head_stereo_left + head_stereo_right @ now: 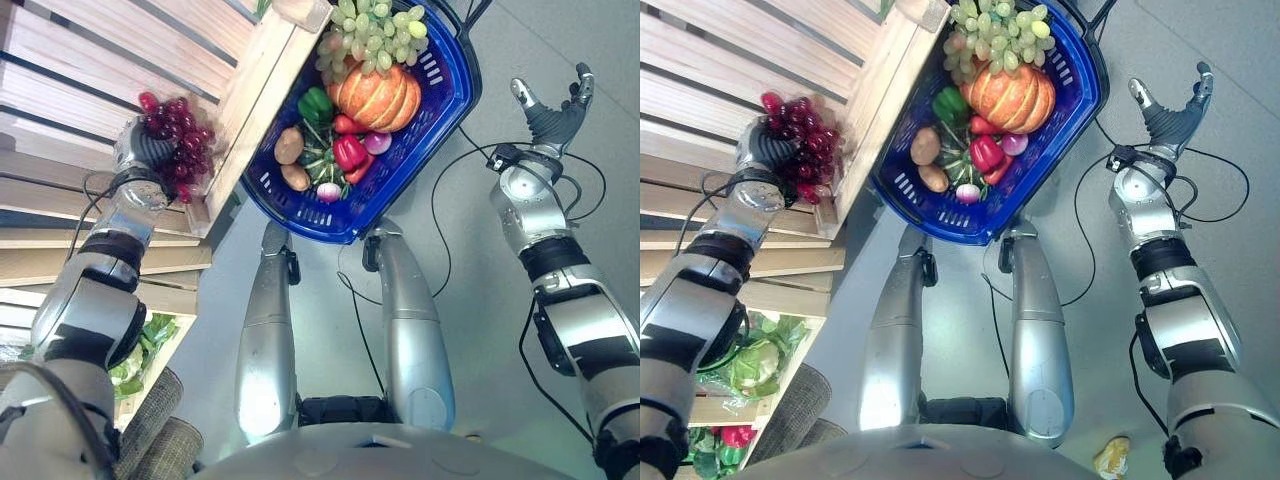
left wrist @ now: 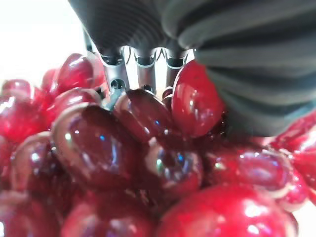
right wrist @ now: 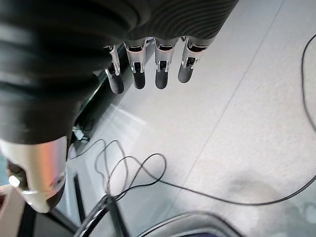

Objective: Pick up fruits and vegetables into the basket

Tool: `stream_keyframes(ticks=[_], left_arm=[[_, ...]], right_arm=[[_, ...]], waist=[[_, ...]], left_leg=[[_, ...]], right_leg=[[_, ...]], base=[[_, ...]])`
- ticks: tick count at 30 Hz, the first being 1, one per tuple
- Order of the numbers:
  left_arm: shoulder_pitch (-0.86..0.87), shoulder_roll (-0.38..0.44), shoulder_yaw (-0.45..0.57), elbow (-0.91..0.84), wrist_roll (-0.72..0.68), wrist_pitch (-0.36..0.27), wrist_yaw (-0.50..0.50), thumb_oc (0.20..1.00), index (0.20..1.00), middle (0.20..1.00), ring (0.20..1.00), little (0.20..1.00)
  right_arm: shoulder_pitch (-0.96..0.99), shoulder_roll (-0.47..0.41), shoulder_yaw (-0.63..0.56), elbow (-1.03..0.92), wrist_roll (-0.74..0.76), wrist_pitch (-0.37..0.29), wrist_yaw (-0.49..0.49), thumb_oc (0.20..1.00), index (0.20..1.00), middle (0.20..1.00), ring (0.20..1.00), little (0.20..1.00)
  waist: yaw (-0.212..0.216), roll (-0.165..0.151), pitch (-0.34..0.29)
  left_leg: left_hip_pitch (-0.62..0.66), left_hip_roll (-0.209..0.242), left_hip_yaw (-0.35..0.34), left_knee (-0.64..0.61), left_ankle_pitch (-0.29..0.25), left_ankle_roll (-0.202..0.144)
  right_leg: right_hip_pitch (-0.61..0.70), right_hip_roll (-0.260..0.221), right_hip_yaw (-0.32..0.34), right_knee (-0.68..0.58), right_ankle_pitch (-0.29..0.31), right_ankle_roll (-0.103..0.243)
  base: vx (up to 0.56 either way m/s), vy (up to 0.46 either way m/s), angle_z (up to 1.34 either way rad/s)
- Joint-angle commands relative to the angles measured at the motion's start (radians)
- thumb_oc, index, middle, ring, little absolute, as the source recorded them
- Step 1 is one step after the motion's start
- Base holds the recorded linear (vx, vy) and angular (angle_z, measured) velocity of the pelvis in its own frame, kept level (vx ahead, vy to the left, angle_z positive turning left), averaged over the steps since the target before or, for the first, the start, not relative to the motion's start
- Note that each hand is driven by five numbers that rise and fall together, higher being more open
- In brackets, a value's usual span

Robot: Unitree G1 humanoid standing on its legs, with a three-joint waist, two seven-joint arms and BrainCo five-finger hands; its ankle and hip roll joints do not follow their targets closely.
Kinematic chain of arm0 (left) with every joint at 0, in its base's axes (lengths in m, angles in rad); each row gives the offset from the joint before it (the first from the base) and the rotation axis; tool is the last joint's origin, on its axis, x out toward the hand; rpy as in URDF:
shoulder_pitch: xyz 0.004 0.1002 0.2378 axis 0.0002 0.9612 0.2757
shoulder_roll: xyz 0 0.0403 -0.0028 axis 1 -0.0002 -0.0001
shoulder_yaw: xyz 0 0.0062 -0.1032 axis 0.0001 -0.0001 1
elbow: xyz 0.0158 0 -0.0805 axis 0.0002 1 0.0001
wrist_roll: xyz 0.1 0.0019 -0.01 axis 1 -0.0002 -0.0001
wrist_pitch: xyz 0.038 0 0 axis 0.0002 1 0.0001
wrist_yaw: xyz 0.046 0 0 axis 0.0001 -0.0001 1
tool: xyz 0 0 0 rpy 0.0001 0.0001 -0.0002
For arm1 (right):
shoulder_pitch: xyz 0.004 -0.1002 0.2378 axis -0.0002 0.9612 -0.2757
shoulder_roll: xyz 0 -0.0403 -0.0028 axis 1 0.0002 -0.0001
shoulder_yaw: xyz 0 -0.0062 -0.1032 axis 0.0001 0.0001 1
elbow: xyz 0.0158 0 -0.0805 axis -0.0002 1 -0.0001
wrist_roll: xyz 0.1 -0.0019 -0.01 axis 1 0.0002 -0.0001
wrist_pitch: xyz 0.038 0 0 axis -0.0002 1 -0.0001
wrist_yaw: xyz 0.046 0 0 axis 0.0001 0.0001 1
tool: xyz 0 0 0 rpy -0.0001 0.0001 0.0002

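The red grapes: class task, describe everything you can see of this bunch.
The red grapes are a bunch of glossy, dark red, rounded berries packed close together, looking smooth and shiny like plastic. The left hand is curled round the bunch and holds it beside the edge of the wooden crate, left of the blue basket. In the left wrist view the fingers press among the berries.

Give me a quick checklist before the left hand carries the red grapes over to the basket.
1. Left hand closed on the bunch of dark red grapes: ok.
2. Fingers fully round the bunch: cannot tell.
3. Grapes clear of the pale wooden crate: cannot tell.
4. Room in the blue plastic basket, beside the green grapes and orange pumpkin: cannot tell.
5. Right hand open, away from the basket: ok.
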Motion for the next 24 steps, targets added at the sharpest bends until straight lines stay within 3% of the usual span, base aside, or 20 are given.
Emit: stream_keyframes(ticks=[1,9,15,24], left_arm=[[0.031,0.006,0.139,-0.067,-0.264,-0.151,-0.045,0.200,0.200,0.200,0.200,0.200],[0.047,-0.042,0.249,-0.205,-0.597,-0.306,-0.173,0.200,0.200,0.200,0.200,0.200],[0.066,-0.069,0.298,-0.303,-0.727,-0.400,-0.260,0.200,0.200,0.200,0.200,0.200],[0.093,-0.123,0.315,-0.472,-0.674,-0.457,-0.338,0.200,0.200,0.200,0.200,0.200]], right_arm=[[0.091,0.031,-0.048,-0.068,-0.037,-0.012,-0.039,1.000,1.000,1.000,1.000,1.000],[0.099,0.046,-0.050,-0.115,-0.111,-0.032,0.014,1.000,1.000,1.000,1.000,1.000],[0.125,0.049,-0.031,-0.242,-0.214,-0.060,0.059,1.000,1.000,1.000,1.000,1.000],[0.151,0.066,-0.038,-0.419,-0.319,-0.080,0.124,1.000,1.000,1.000,1.000,1.000]], waist=[[0.021,-0.025,-0.043],[0.026,-0.023,-0.043],[0.024,-0.026,-0.043],[0.026,-0.028,-0.043]], left_leg=[[0.032,-0.050,0.054,0.103,-0.139,0.027],[0.048,-0.051,0.051,0.097,-0.145,0.028],[0.058,-0.051,0.051,0.094,-0.148,0.029],[0.071,-0.055,0.054,0.092,-0.154,0.030]], right_leg=[[0.076,0.031,0.053,-0.152,0.090,0.128],[0.091,0.029,0.050,-0.143,0.071,0.126],[0.101,0.027,0.052,-0.142,0.062,0.125],[0.120,0.019,0.048,-0.149,0.056,0.130]], base=[[0.00,0.000,0.00],[0.00,0.000,0.00],[0.00,0.000,0.00],[0.00,0.000,0.00]])
